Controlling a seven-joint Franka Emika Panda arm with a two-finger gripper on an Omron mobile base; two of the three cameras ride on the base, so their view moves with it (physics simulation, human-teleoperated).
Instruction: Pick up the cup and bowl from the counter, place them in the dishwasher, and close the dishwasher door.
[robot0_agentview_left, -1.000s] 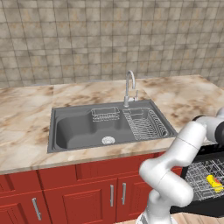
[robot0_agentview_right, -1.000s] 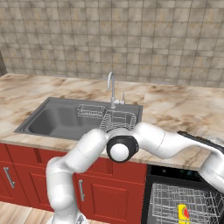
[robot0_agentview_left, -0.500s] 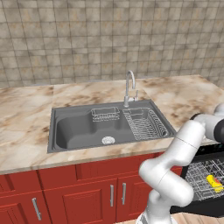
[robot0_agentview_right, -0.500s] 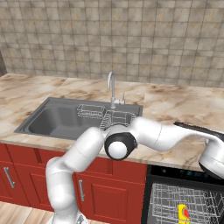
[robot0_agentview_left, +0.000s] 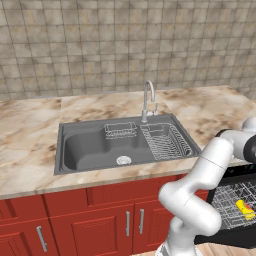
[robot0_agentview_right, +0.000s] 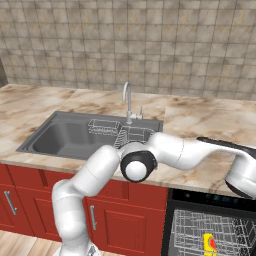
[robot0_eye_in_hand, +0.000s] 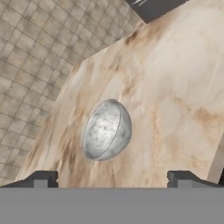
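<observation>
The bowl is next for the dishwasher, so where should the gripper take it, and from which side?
By the rim, from above. The bowl sits open side up on the counter, and its round wall likely offers no flat sides. One finger inside and one outside the thin edge seems the safest pinch.

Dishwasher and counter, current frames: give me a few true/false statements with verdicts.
1. The small bright yellow cup lies in the white wire rack of the black dishwasher. True.
2. The grey speckled metal bowl sits in the grey sink basin. False: it rests on the beige marble counter.
3. The tool is shut on the bowl. False: its tips stand wide apart, short of the bowl.
4. The dishwasher is closed. False: rack and cup are in plain sight.
5. A wire drainer basket sits in the sink. True.
</observation>
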